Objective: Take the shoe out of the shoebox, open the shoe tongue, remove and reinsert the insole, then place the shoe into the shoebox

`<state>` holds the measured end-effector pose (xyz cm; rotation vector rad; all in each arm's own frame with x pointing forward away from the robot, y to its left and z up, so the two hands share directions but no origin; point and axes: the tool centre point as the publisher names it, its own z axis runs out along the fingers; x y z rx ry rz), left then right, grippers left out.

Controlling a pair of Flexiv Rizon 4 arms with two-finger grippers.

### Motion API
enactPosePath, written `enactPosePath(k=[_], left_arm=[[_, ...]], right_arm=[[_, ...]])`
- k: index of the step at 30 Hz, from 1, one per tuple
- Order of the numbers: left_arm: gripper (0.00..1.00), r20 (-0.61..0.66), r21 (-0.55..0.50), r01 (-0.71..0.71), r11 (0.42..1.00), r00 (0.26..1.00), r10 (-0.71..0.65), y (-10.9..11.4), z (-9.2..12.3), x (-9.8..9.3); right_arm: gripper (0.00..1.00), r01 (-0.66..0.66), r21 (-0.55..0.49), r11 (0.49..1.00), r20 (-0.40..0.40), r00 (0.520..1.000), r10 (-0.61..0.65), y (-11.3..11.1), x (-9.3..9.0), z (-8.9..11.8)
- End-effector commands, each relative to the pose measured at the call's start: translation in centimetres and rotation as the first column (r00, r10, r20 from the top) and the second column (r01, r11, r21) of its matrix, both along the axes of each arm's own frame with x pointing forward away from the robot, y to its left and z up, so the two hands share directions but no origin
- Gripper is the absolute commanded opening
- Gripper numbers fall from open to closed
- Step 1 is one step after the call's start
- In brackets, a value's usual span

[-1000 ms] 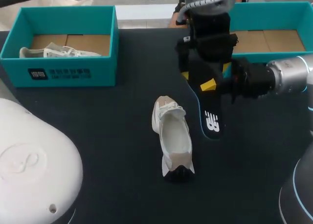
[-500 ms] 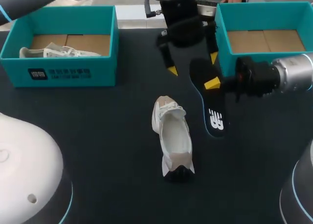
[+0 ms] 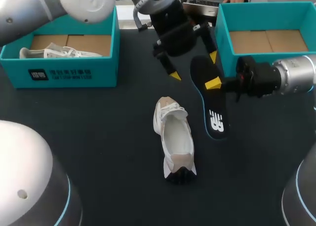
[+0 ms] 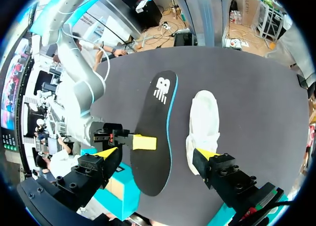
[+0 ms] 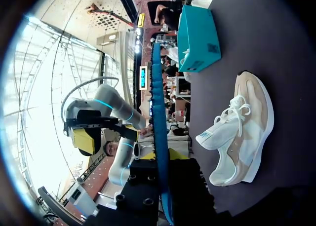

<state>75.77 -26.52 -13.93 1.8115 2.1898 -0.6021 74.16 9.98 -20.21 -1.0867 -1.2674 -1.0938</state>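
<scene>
The white shoe (image 3: 174, 137) lies on the dark table, toe away from me, with its opening facing up. Right of it hangs the black insole (image 3: 211, 105) with a blue rim, and my right gripper (image 3: 213, 83) is shut on its edge near the middle. My left gripper (image 3: 194, 65) reaches past the middle and hovers open above the insole's toe end, holding nothing. From the left wrist, the insole (image 4: 157, 132) and shoe (image 4: 203, 121) lie ahead of the open left gripper (image 4: 157, 153). The right wrist sees the insole (image 5: 158, 112) edge-on in its gripper (image 5: 160, 159), beside the shoe (image 5: 242, 132).
A teal shoebox (image 3: 59, 70) at the back left holds a second white shoe (image 3: 54, 52). Another teal shoebox (image 3: 224, 38) at the back right shows only its cardboard floor. My left arm (image 3: 74, 4) crosses above the left box.
My left gripper has drawn back and to the left, off the insole's toe end, staying open. My right gripper has kept hold of the insole and shifted slightly to the right.
</scene>
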Motion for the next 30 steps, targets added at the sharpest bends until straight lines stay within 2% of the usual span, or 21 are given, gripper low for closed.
enactPosePath(k=[1,4,9,17,18,21,24,30], left_arm=[[1.0,0.071,-0.438,-0.044,0.898,0.994,0.083,1.2,-1.0,-0.6],[1.0,0.027,-0.513,-0.087,0.854,0.993,0.117,1.5,-1.6,-0.2],[1.0,0.021,-0.592,-0.108,0.799,0.989,0.149,2.0,-2.8,0.0],[1.0,0.032,-0.715,-0.097,0.692,0.985,0.172,2.1,-3.0,-0.2],[1.0,0.039,-0.747,-0.091,0.658,0.983,0.18,2.1,-3.0,-0.2],[1.0,0.044,-0.791,-0.082,0.607,0.981,0.189,2.3,-2.8,-0.3],[1.0,0.04,-0.809,-0.084,0.581,0.98,0.197,2.3,-2.4,-0.4],[1.0,0.043,-0.806,-0.085,0.586,0.979,0.201,2.2,-2.3,-0.4]], right_arm=[[0.0,0.009,-0.007,1.0,-0.018,1.0,-0.009,-0.2,-0.4,0.2],[0.0,0.011,-0.007,1.0,-0.024,1.0,-0.011,-0.2,-0.4,0.1],[0.0,0.016,0.002,1.0,-0.023,1.0,-0.015,0.1,-0.4,0.2],[0.0,0.019,0.01,1.0,-0.014,1.0,-0.019,0.4,-0.6,0.0],[0.0,0.02,0.011,1.0,-0.014,1.0,-0.02,0.4,-0.6,-0.1],[0.0,0.026,0.015,1.0,-0.01,1.0,-0.025,0.5,-0.6,-0.3],[0.0,0.037,0.017,0.999,-0.029,0.999,-0.036,0.5,-0.8,-0.3],[0.0,0.037,0.017,0.999,-0.029,0.999,-0.036,0.5,-0.8,-0.3]])
